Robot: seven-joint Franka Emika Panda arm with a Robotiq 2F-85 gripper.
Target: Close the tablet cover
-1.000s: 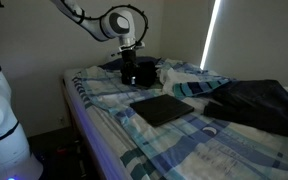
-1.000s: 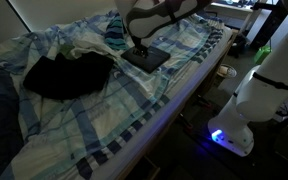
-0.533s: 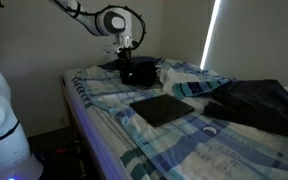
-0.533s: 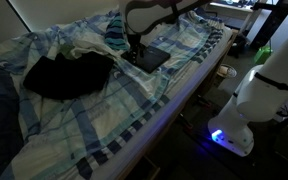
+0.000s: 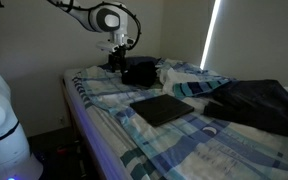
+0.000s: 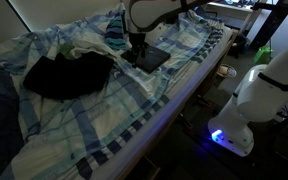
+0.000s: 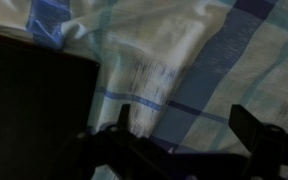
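The gripper has risen and drawn back since a second ago. In an exterior view, one tablet lies flat on the blanket, its long axis askew to the bed edge. Bare cloth surrounds it, with two dark garments nearby. In an exterior view, it sits near the mattress edge. In the wrist view, the fingers stand apart.

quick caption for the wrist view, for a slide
Gripper with jaws open above a plaid bedsheet, the dark tablet at left.
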